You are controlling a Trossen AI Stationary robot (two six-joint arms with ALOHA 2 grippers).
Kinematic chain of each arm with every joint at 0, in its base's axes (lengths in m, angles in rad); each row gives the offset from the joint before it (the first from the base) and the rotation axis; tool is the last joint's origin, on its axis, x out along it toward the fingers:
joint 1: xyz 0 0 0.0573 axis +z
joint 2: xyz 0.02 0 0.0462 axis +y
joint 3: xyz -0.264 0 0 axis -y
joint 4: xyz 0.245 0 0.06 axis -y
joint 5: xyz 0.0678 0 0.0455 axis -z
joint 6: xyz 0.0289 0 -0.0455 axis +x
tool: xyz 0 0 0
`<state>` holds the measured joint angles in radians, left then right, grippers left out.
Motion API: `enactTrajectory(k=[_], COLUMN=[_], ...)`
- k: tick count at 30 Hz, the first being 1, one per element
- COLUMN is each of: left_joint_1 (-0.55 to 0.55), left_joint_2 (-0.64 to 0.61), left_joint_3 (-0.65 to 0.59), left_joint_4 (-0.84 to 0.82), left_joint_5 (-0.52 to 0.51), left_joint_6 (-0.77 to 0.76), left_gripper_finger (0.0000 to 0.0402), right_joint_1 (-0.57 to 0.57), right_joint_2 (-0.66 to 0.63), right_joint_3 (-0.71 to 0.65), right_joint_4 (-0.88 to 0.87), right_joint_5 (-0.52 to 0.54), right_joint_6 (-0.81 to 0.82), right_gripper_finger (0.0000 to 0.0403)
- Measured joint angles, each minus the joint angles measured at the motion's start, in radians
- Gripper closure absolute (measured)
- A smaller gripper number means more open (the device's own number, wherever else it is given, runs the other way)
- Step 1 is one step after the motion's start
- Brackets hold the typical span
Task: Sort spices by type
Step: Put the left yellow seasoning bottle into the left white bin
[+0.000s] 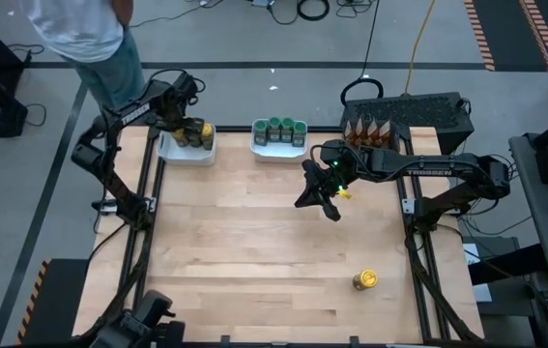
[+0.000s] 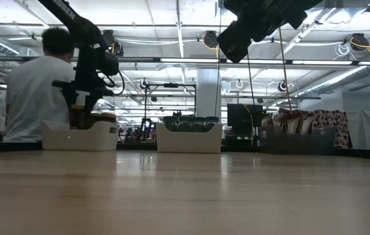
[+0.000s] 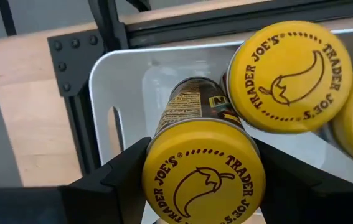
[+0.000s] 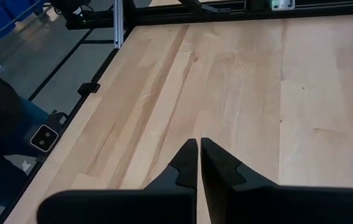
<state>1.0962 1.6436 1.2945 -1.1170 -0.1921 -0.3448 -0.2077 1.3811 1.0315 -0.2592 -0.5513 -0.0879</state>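
Yellow-lidded jar (image 3: pixel 202 171) sits clamped in the left gripper (image 3: pixel 195 180) over the left tray (image 3: pixel 111 81), beside another jar (image 3: pixel 288 74), while the empty, closed right gripper (image 1: pixel 324 198) hangs nearer the stray jar (image 1: pixel 364 280).

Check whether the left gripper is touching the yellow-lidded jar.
Touching: in the left wrist view, the left gripper clamps the yellow-lidded jar on both sides above the white tray.
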Motion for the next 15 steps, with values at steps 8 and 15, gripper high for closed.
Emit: enactTrajectory(k=[8, 15], left_joint_1=[0.015, 0.016], left_joint_2=[0.06, 0.066], left_joint_3=[0.0, 0.0], left_joint_4=[0.005, 0.048], left_joint_5=[0.004, -0.012], left_joint_6=[-0.016, -0.039], left_gripper_finger=[0.0167, 0.0167], right_joint_1=[0.0, 0.0], right_joint_2=[0.0, 0.0], right_joint_3=[0.001, 0.001], right_joint_4=[0.0, 0.0], right_joint_5=[0.0, 0.0], right_joint_6=[0.033, 0.05], right_gripper_finger=[0.0403, 0.0403])
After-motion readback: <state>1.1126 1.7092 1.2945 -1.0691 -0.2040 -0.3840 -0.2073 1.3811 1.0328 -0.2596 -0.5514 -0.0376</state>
